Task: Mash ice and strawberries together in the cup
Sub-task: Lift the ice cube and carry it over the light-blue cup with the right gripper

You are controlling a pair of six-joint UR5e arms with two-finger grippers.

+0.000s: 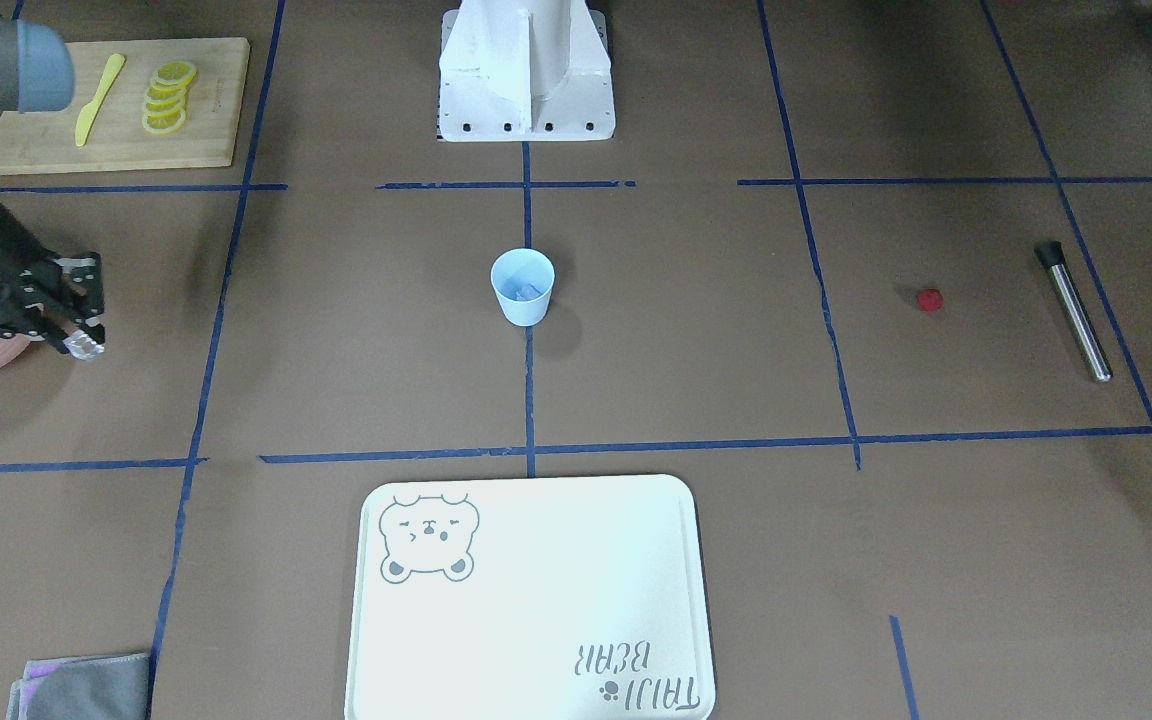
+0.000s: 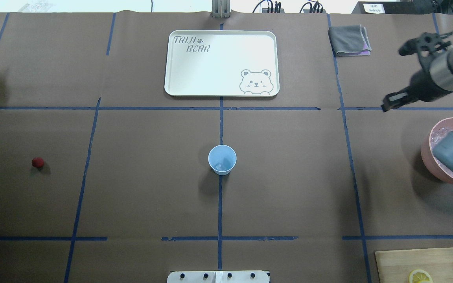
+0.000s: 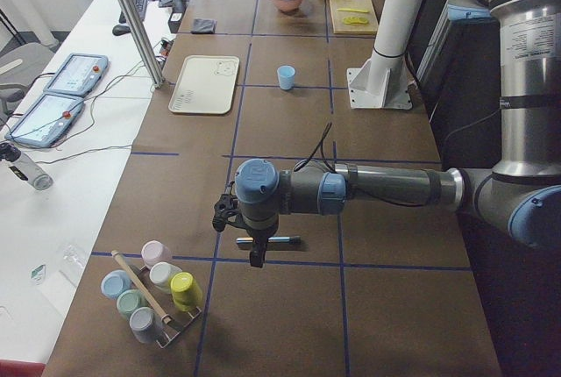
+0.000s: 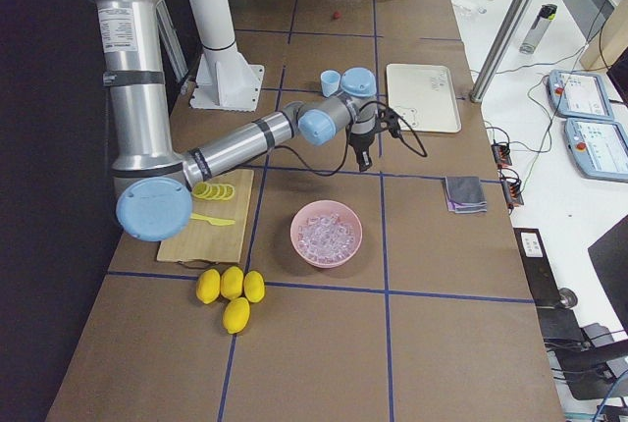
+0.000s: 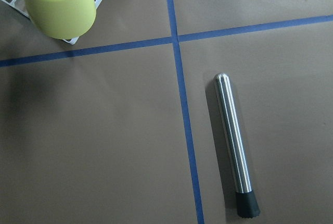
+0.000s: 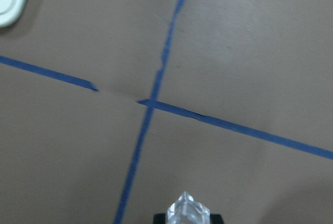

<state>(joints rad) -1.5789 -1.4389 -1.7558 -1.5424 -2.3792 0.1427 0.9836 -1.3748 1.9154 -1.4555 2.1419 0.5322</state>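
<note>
The light blue cup [image 1: 523, 285] stands upright at the table's centre, with clear ice [image 2: 221, 166] in its bottom. The red strawberry [image 1: 929, 300] lies on the table on my left side, near a steel muddler [image 1: 1074, 310]. My right gripper [image 1: 81, 338] is shut on a clear ice cube [image 6: 188, 211], held above the table beside the pink bowl [image 4: 327, 233] of ice and well away from the cup. My left gripper [image 3: 250, 238] hovers over the muddler [image 5: 234, 143]. I cannot tell whether it is open or shut.
A white bear tray [image 1: 531, 600] lies beyond the cup. A wooden board [image 1: 116, 105] with lemon slices and a yellow knife lies on my right near side. There are whole lemons [image 4: 231, 290] and a grey cloth [image 2: 349, 39] on my right side, and a rack of cups [image 3: 153, 294] at the left end.
</note>
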